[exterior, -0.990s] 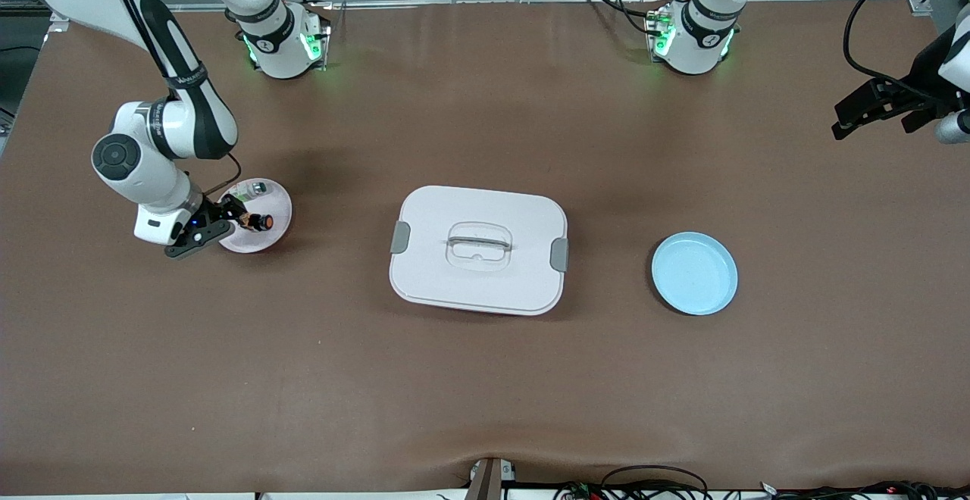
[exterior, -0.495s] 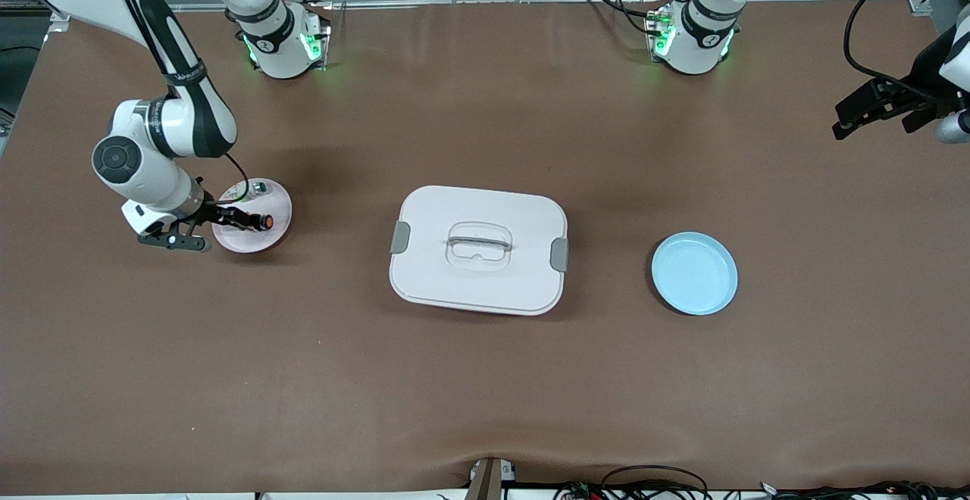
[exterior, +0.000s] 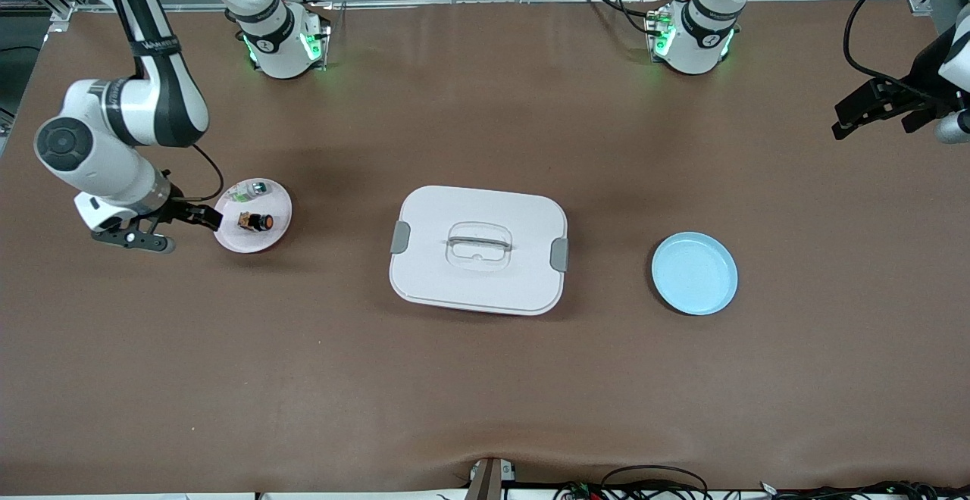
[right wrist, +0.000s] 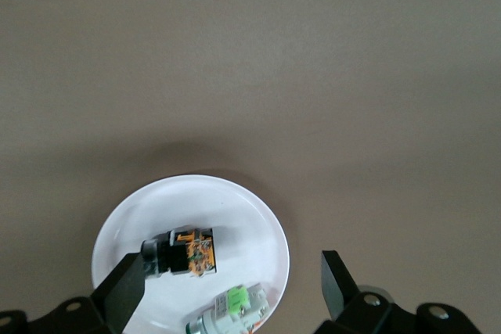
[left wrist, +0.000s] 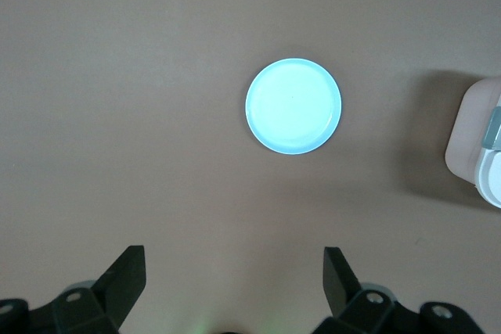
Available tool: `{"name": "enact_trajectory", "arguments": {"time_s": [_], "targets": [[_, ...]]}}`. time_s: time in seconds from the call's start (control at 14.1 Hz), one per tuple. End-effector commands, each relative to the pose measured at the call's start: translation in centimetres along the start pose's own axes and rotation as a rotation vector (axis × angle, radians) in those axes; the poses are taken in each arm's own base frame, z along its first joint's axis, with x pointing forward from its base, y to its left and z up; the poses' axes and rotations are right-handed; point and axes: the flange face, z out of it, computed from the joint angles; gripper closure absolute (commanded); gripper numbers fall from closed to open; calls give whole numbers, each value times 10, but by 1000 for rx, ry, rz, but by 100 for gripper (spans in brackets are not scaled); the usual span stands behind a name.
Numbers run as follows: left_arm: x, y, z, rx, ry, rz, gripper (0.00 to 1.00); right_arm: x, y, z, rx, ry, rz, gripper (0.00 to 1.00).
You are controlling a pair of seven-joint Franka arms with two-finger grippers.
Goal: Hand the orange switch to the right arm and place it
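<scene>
Brown table (exterior: pixel 485 379): the strip nearest the front camera is bare along its whole width, the widest open room in the scene.
Blue plate (exterior: pixel 694 273): toward the left arm's end, nothing on it, well apart from the box.
White lidded box (exterior: pixel 478 249): mid-table, open surface all round it.
Pink plate (exterior: pixel 253 216): toward the right arm's end, near the table edge there.
Orange switch (exterior: pixel 255 221): lies on its side on the pink plate, untouched.
Clear-and-green part (exterior: pixel 251 191): same plate, farther from the front camera than the switch.
Right gripper (exterior: pixel 178 226): raised, just beside the pink plate's rim, jaws spread wide, holding nothing.
Left gripper (exterior: pixel 871 110): raised over the table's edge at the left arm's end, waiting, jaws wide apart, nothing between them.
</scene>
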Motion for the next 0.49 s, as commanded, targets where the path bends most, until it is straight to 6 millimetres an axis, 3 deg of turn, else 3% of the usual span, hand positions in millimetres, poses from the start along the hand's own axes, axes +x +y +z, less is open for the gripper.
{"name": "enact_trajectory", "arguments": {"time_s": [0.0, 0.14, 0.42], "targets": [[-1, 2, -5, -13, -10, 20, 0, 14, -9, -51, 19, 3, 26, 0], [-1, 1, -5, -12, -10, 21, 0, 24, -7, -85, 14, -1, 33, 0], [-1, 1, -4, -12, -13, 21, 0, 25, -25, -175, 5, 7, -15, 0]]}}
